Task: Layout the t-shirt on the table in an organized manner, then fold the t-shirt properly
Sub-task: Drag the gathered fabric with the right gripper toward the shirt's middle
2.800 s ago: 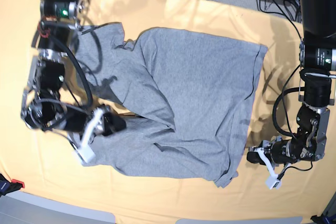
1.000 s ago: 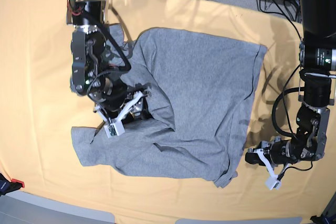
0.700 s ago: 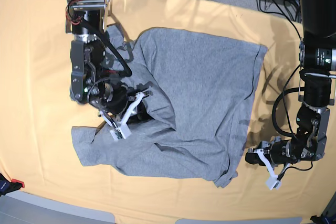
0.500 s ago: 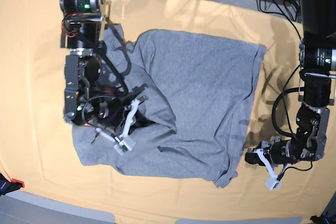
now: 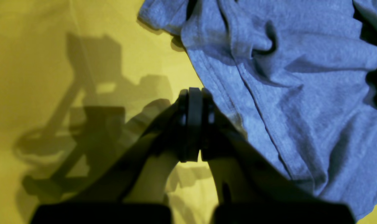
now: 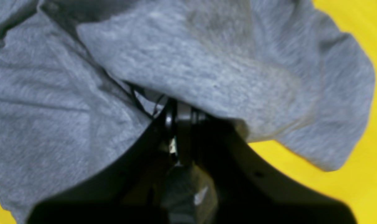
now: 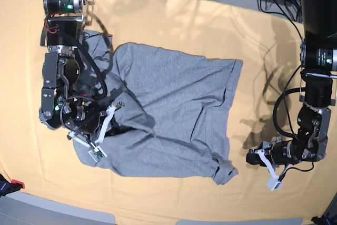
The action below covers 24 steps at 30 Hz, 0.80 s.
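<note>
1. On the table (image 7: 174, 25), toward the base view's left half, the t-shirt (image 7: 174, 109) lies crumpled and skewed, plain grey side up; one corner near the front edge is curled over on itself
2. Handling, as judged: soft, light, limp cotton. It will drape and drag rather than slide as a sheet, and loose folds will bunch; nothing fragile. Best taken at a hem, sleeve edge or shoulder seam, pinching few layers
3. Right gripper (image 6: 179, 115) sits on the shirt's left side in the base view, with a fold of grey cloth draped over its tips; jaws look nearly together, seemingly pinching that fabric
4. Left gripper (image 5: 193, 102) is pressed together and empty, low over bare yellow cloth. In its wrist view a stitched hem runs just beside the tips, not touching as far as I can tell
</note>
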Each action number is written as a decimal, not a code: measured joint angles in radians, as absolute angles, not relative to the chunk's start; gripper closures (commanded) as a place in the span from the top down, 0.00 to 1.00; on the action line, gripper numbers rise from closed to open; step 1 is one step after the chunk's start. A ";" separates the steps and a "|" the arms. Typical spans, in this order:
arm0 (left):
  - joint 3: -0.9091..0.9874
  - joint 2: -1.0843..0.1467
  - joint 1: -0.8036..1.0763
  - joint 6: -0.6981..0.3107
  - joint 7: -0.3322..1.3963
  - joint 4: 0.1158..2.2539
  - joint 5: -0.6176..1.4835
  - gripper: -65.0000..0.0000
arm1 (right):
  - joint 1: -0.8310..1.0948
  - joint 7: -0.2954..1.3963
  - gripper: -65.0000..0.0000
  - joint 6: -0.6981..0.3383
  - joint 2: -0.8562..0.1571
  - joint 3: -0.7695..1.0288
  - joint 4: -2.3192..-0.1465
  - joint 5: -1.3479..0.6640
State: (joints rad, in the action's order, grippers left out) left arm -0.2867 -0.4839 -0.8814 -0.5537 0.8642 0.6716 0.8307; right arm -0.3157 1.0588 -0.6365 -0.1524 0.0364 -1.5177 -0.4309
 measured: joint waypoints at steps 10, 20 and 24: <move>-0.287 -0.483 -0.881 -0.554 0.864 0.672 0.831 0.00 | -0.316 1.248 0.58 -0.681 -0.154 0.036 -1.518 -0.825; -0.287 -0.484 -0.881 -0.554 0.870 0.672 0.831 0.00 | -0.313 1.245 0.58 -0.692 -0.068 0.036 -1.518 -0.665; -0.287 -0.482 -0.881 -0.554 0.879 0.672 0.831 0.00 | -0.304 1.178 0.58 -0.570 -0.072 0.036 -1.518 -0.477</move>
State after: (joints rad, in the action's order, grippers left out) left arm -0.2867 -0.4820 -0.8806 -0.5537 0.8791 0.6716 0.8310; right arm -0.3038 1.1778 -0.5697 -0.0719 0.0364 -1.5177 -0.4767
